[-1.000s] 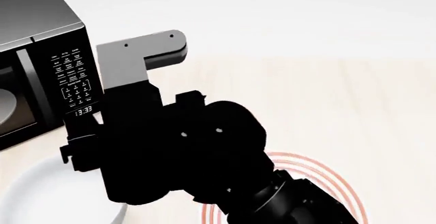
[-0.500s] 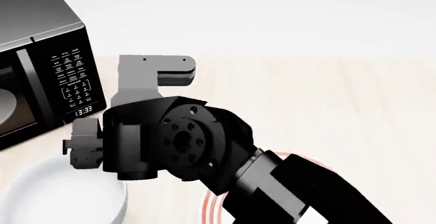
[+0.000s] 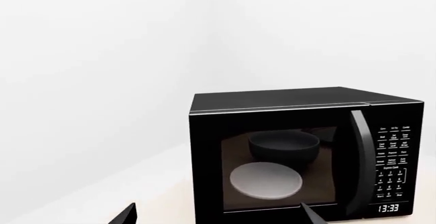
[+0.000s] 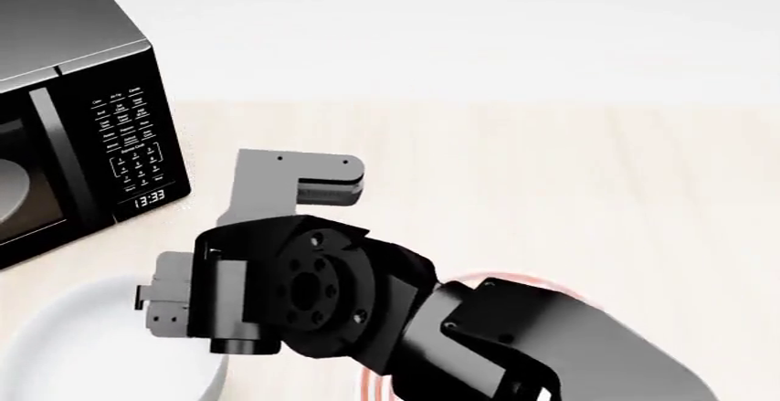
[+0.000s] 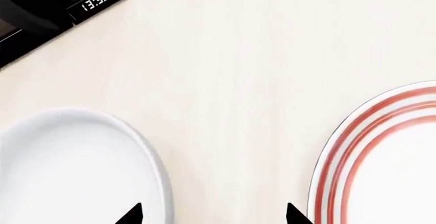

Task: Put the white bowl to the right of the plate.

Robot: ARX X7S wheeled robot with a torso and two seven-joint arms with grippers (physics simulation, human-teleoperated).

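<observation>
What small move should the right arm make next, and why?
Probably shift the right gripper sideways onto the near rim of the white bowl, then lower. Its open jaws now straddle bare table between the bowl and the plate, holding nothing, and the bowl sits on the plate's left in the head view, so it has yet to be grasped.

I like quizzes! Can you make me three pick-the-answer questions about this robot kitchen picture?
1. Where is the white bowl?
A. left of the plate
B. on the plate
C. inside the microwave

2. What colour are the plate's rings?
A. blue
B. red-orange
C. green

3. How are the right gripper jaws?
A. shut on the bowl
B. shut on the plate
C. open, holding nothing

Answers: 1 A, bare table lies between them. 2 B, the rim shows red-orange rings. 3 C, both tips stand apart over the table.
</observation>
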